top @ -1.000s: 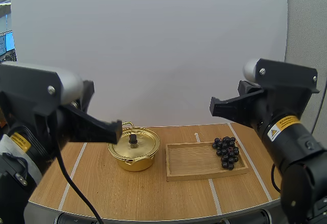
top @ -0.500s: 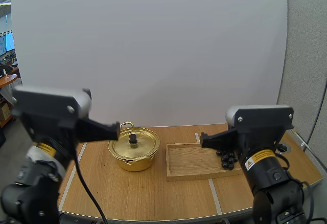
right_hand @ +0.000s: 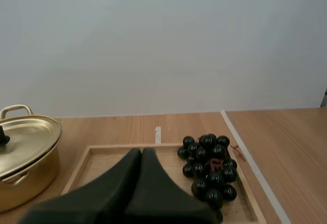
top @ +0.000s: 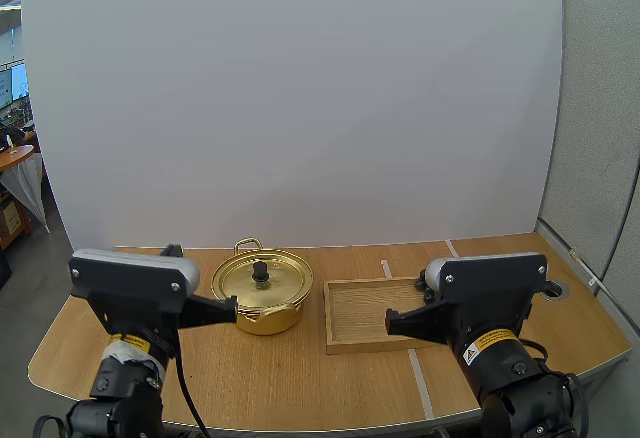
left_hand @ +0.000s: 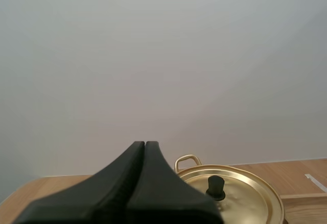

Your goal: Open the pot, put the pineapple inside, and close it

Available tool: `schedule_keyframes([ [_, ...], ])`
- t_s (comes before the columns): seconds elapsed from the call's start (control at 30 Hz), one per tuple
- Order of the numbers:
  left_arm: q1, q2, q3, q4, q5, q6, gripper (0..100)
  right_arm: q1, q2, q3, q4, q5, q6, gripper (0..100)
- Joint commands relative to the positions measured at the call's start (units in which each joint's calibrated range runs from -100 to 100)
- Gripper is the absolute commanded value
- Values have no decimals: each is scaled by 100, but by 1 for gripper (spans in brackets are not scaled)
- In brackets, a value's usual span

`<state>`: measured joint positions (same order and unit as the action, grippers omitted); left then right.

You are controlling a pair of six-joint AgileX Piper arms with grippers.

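A gold pot (top: 262,296) with its lid on and a black knob (top: 260,272) stands left of centre on the table. No pineapple is in sight. A bunch of dark grapes (right_hand: 209,168) lies at the right end of a wooden tray (top: 365,313). My left gripper (top: 232,307) is shut, its tip just left of the pot at rim height. In the left wrist view the shut left gripper (left_hand: 144,144) points past the pot (left_hand: 240,196). My right gripper (top: 390,323) is shut and hovers over the tray's near part. Its shut wedge (right_hand: 141,151) points between the pot (right_hand: 25,152) and the grapes.
The tray (right_hand: 99,165) lies directly right of the pot, with bare wood between my right gripper and the grapes. White tape lines (top: 420,383) cross the tabletop. Bare table stretches in front of the pot and tray.
Both arms have come down from high in the view to just above the table near its front edge. The right arm now hides the grapes in the high view.
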<state>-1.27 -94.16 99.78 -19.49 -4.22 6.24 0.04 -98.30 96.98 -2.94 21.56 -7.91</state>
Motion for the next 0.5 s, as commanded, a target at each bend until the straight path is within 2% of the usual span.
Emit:
schedule_keyframes([
  [0.0,10,26,22,53,646,9,0,-24,-47,11,18,439,-63,0],
  [0.13,10,26,22,53,1368,1,0,-24,-47,11,18,688,-63,0],
  [0.33,178,26,22,53,2075,-373,0,-24,-47,11,7,1221,-63,0],
  [0.47,210,26,22,69,2719,-534,0,-24,-47,11,7,1221,-63,0],
])
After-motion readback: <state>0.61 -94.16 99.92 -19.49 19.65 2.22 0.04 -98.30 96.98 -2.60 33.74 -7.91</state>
